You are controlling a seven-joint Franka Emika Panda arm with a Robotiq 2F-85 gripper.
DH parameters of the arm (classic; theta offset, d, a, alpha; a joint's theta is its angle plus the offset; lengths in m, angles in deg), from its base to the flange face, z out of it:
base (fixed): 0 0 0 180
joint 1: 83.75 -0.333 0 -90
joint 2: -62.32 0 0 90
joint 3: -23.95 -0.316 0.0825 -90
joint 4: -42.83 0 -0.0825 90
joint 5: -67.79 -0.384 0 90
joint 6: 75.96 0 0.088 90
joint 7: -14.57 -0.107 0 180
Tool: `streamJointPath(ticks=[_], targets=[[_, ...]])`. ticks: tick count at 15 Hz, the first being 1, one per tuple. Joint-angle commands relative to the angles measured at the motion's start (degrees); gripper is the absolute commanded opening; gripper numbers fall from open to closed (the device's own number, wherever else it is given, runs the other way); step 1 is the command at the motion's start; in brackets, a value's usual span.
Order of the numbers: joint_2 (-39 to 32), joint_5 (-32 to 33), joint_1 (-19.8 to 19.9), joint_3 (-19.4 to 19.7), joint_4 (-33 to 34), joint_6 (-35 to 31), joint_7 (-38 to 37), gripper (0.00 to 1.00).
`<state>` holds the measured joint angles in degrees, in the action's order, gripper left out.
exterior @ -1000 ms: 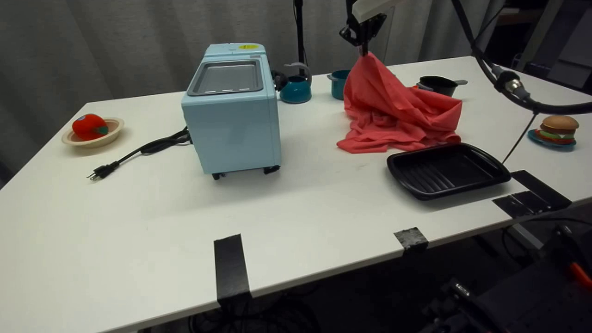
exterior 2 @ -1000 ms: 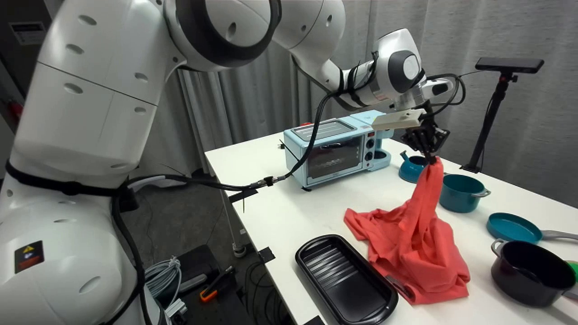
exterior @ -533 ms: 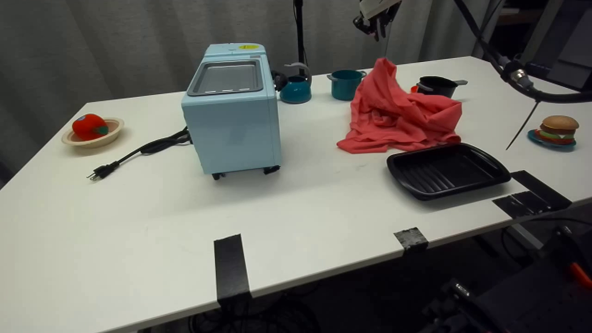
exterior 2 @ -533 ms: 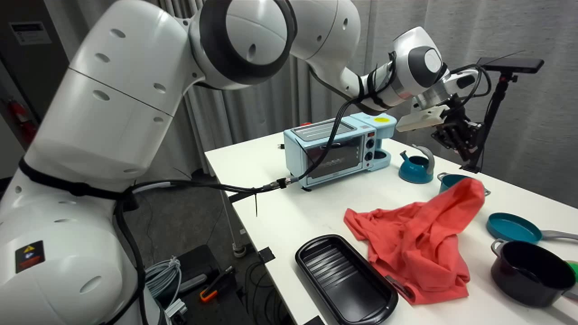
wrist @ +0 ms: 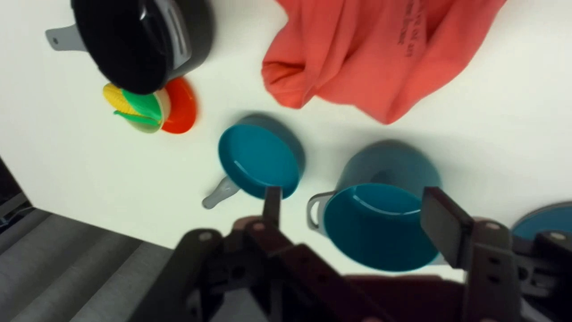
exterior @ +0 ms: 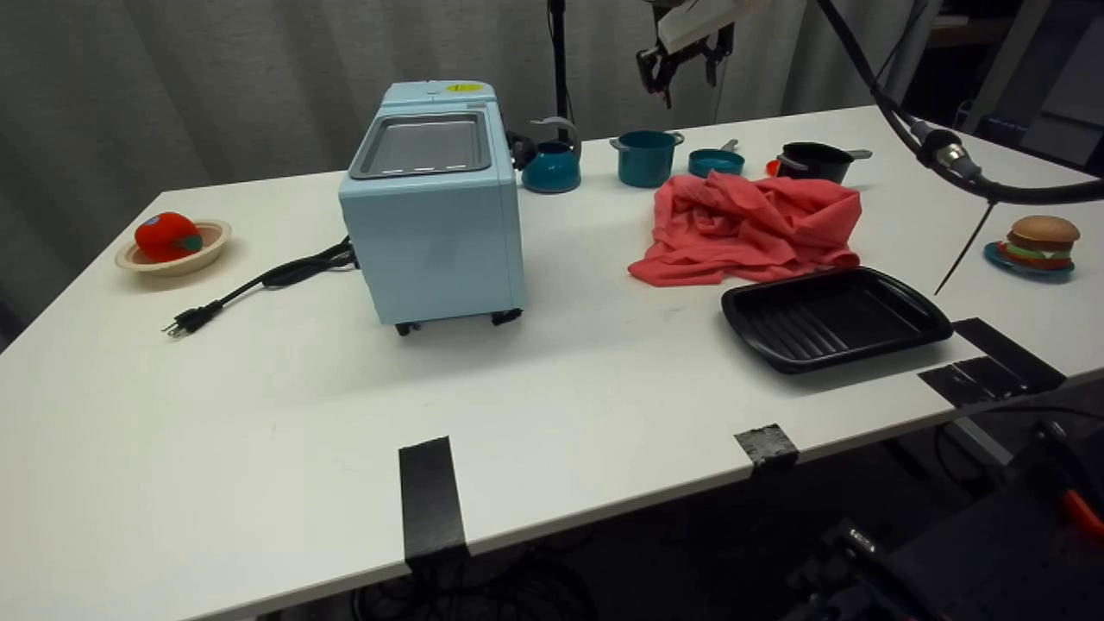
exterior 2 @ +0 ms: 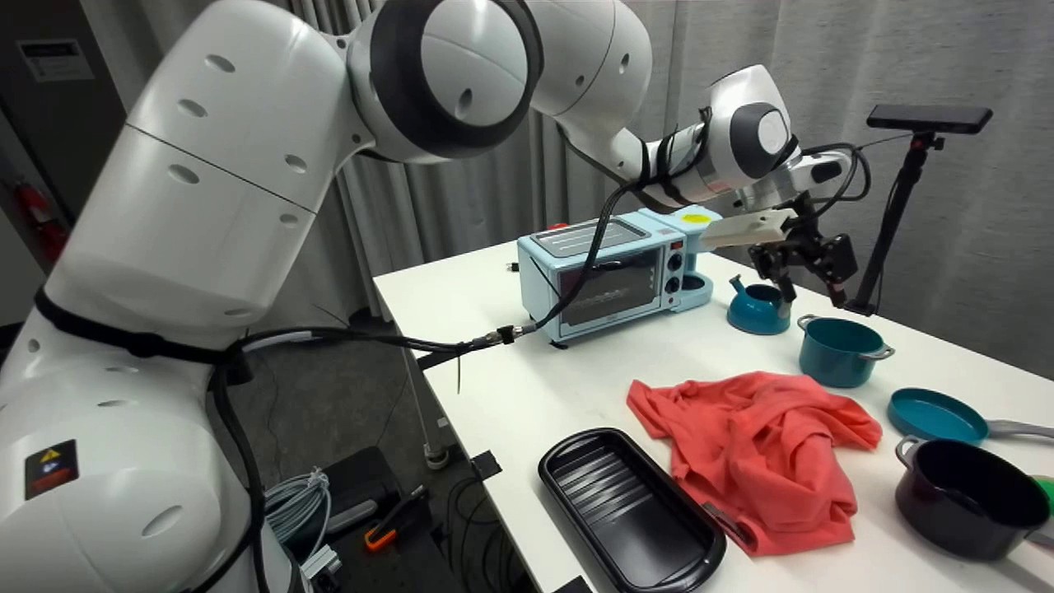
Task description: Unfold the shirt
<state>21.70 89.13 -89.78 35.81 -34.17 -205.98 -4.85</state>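
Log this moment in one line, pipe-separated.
tool: open, holding nothing | shirt: crumpled on table | unfolding: not yet done

Shirt partly outside wrist view

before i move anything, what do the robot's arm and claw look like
The arm is glossy white and rounded, with a dark ring round one joint. Black straps bind a black cable to it. Low down sits a black label with a yellow triangle. The claw is black and two-fingered; beside it sits an off-white block.
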Motion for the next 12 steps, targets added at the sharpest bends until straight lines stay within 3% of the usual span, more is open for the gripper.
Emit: streamJointPath(ticks=[1, 7, 12], targets=[[7.5, -4.5, 1.6, -4.7, -10.7, 2.3, 7.9, 1.0], [13.9, -8.0, 3.2, -7.4, -22.2, 9.5, 14.7, 1.0], [18.3, -7.1, 4.8, -6.7, -30.9, 9.5, 15.1, 1.0]])
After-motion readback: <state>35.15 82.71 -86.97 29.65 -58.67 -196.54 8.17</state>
